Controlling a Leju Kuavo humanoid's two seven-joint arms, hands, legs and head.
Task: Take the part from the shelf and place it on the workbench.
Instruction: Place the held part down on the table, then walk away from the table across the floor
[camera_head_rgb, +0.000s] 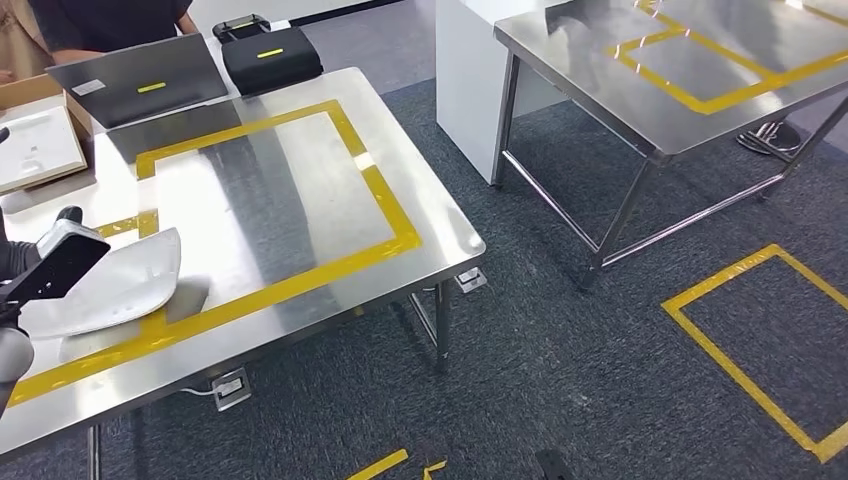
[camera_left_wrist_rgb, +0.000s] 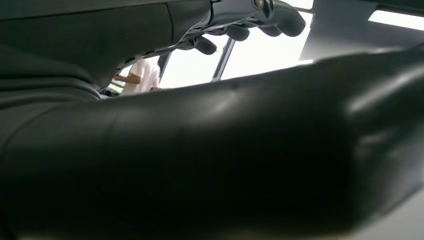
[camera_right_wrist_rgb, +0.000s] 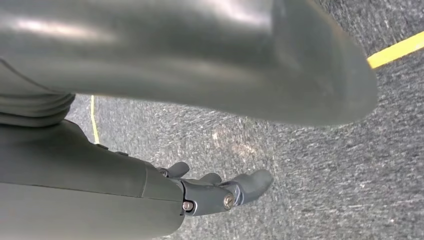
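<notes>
The white curved part (camera_head_rgb: 115, 285) lies on the steel workbench (camera_head_rgb: 300, 190), at its left end, across the yellow tape outline (camera_head_rgb: 385, 215). The left hand (camera_head_rgb: 45, 265) sits at the part's left edge; whether its fingers grip the part or merely touch it cannot be told. In the right wrist view, the right hand (camera_right_wrist_rgb: 220, 192) hangs over grey carpet (camera_right_wrist_rgb: 310, 170), fingers loosely extended, holding nothing. An open laptop (camera_head_rgb: 140, 80) rests at the bench's far side.
</notes>
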